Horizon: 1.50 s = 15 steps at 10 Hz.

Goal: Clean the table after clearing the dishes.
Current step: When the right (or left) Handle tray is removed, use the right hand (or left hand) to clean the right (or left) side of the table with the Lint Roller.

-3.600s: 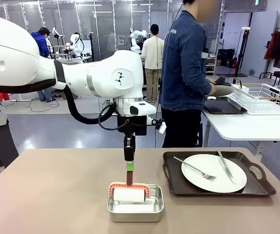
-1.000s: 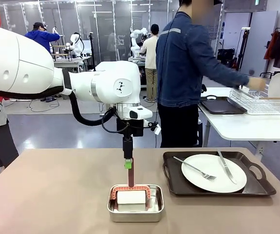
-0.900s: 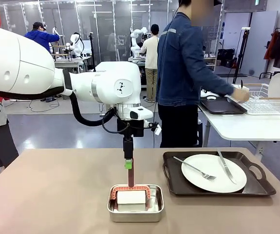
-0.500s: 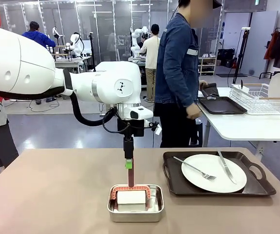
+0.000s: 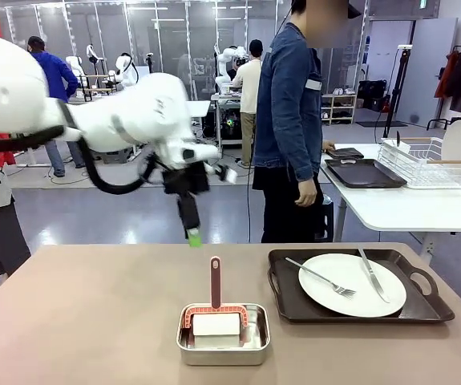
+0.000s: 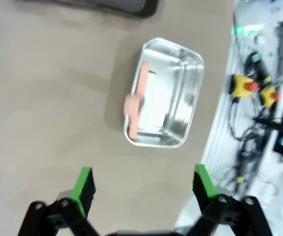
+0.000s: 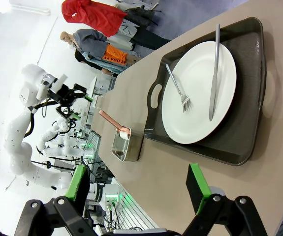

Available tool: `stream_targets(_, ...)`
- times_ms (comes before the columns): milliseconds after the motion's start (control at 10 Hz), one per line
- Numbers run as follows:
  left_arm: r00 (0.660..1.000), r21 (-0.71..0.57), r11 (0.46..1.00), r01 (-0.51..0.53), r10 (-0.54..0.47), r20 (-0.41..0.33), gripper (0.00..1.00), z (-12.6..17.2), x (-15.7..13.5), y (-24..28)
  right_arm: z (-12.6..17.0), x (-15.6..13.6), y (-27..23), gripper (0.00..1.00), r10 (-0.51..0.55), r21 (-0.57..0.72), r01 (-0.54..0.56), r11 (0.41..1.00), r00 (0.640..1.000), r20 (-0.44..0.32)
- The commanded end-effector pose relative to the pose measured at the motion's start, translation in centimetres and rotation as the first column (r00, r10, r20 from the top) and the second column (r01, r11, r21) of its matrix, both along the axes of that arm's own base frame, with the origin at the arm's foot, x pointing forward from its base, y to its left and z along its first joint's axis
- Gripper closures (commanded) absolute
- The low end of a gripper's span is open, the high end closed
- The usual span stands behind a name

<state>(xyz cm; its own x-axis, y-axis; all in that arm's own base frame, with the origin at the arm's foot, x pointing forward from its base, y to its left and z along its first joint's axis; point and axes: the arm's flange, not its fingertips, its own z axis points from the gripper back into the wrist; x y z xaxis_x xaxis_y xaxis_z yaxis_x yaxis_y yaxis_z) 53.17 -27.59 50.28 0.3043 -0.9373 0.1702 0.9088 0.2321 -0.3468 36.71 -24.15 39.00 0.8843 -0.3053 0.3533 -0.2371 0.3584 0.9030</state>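
While our left gripper point(image 5: 192, 233) hangs in the air over the table point(image 5: 86, 321), up and left of the pan, we see its jaws spread wide with nothing between them. Our right gripper point(image 7: 139, 183) is likewise wide open and holds nothing. On the far right of the table sits a dark tray point(image 5: 290, 309) bearing a white plate point(image 5: 350, 293), fork point(image 5: 320, 277) and knife point(image 5: 372, 274). Just left of it, a steel pan point(image 5: 222, 355) holds a roller point(image 5: 216, 325), its red handle point(image 5: 216, 281) upright.
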Motion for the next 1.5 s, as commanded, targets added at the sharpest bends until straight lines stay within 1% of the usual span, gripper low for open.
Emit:
stream_targets(0,0.978,-0.193,0.960,-0.204,0.193,-0.073,0.00,1.4,-3.9,9.8,0.3,-0.1,0.2,0.00,-0.004,0.006,0.004,1.000,1.000,0.009)
stream_targets(100,0.957,-0.326,0.900,-0.290,0.264,-0.124,0.00,1.9,-5.7,15.3,0.3,-0.1,0.2,0.00,-0.004,0.006,0.004,1.000,1.000,0.009)
stream_targets(200,0.911,-0.398,0.819,-0.413,0.379,-0.165,0.00,1.9,-8.0,20.8,0.3,-0.1,0.2,0.00,-0.004,0.006,0.004,1.000,1.000,0.009)
stream_targets(300,0.861,-0.481,0.719,-0.501,0.470,-0.194,0.00,1.6,-11.3,26.7,0.3,-0.1,0.2,0.00,-0.004,0.006,0.004,1.000,1.000,0.009)
stream_targets(400,0.801,-0.542,0.615,-0.573,0.559,-0.213,0.00,1.2,-14.4,31.4,0.3,-0.1,0.2,0.00,-0.004,0.006,0.004,1.000,1.000,0.009)
stream_targets(500,0.755,-0.601,0.523,-0.604,0.617,-0.222,0.00,0.4,-17.2,35.2,0.3,-0.1,0.2,0.00,-0.004,0.006,0.004,1.000,1.000,0.009)
stream_targets(600,0.683,-0.618,0.436,-0.654,0.692,-0.235,0.00,-0.4,-19.8,38.2,0.3,-0.1,0.2,0.00,-0.004,0.006,0.004,1.000,1.000,0.009)
stream_targets(700,0.592,-0.609,0.359,-0.707,0.772,-0.232,0.00,-1.5,-21.9,40.5,0.3,-0.1,0.2,0.00,-0.004,0.006,0.004,1.000,1.000,0.009)
stream_targets(800,0.511,-0.571,0.316,-0.757,0.832,-0.216,0.00,-2.6,-23.8,42.5,0.3,-0.1,0.2,0.00,-0.004,0.006,0.004,1.000,1.000,0.009)
stream_targets(900,0.444,-0.559,0.267,-0.785,0.871,-0.209,0.00,-3.5,-25.2,44.0,0.3,-0.1,0.2,0.00,-0.004,0.006,0.004,1.000,1.000,0.009)
stream_targets(1000,0.419,-0.611,0.217,-0.761,0.884,-0.208,0.00,-4.2,-26.5,45.0,0.3,-0.1,0.2,0.00,-0.004,0.006,0.004,1.000,1.000,0.009)
stream_targets(1100,0.380,-0.622,0.182,-0.762,0.903,-0.202,0.00,-4.7,-27.3,45.7,0.3,-0.1,0.2,0.00,-0.004,0.006,0.004,1.000,1.000,0.009)
stream_targets(1200,0.341,-0.620,0.153,-0.770,0.919,-0.197,0.00,-5.2,-27.6,46.2,0.3,-0.1,0.2,0.00,-0.004,0.006,0.004,1.000,1.000,0.009)
stream_targets(1300,0.288,-0.594,0.118,-0.795,0.937,-0.199,0.00,-5.5,-27.7,46.5,0.3,-0.1,0.2,0.00,-0.004,0.006,0.004,1.000,1.000,0.009)
stream_targets(1400,0.316,-0.618,0.130,-0.776,0.927,-0.202,0.00,-5.5,-27.3,46.3,0.3,-0.1,0.2,0.00,-0.004,0.006,0.004,1.000,1.000,0.009)
